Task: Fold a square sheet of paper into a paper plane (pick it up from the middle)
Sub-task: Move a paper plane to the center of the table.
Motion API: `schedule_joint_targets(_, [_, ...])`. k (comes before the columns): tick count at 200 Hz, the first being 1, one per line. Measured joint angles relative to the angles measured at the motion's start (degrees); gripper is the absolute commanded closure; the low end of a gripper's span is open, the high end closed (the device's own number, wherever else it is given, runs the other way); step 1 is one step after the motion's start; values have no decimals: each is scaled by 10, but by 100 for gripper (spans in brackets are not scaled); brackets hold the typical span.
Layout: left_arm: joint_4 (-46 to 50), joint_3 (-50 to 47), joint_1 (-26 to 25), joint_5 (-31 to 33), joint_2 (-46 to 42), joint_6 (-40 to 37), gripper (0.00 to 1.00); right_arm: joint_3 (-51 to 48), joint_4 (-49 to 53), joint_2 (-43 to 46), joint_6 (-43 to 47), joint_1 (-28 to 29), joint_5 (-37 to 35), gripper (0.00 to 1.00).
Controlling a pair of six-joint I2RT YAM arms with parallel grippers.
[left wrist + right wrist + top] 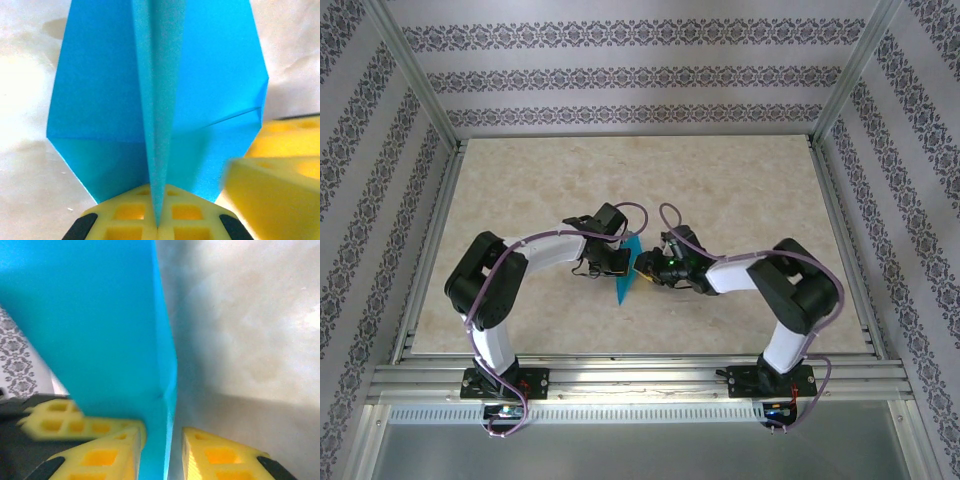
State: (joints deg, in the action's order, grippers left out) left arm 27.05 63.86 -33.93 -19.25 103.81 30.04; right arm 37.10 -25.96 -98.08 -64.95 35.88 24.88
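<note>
- Paper plane [627, 275], teal-blue and only partly folded, is held between the two hands over the middle of the beige worktop [720, 190].
- Left hand [157, 222] reaches in from the left, its yellow fingers pressed together, pinching the plane's raised centre fold.
- Right hand [162, 450] comes from the right with its fingers slightly spread. The paper's edge runs through the gap.
- Flaps fan out on both sides of the fold.
</note>
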Motion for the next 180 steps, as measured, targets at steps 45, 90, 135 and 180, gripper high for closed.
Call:
schedule_joint_targets(45, [39, 35, -2, 65, 9, 0, 94, -28, 88, 140, 47, -36, -23, 66])
schedule_joint_targets(90, [53, 50, -2, 84, 28, 2, 89, -66, 154, 219, 73, -67, -43, 65])
schedule_joint_targets(135, [59, 58, -2, 90, 35, 3, 87, -84, 183, 239, 79, -76, -47, 65])
schedule_joint_targets(180, [62, 70, -2, 89, 52, 3, 85, -85, 186, 240, 79, -76, -47, 64])
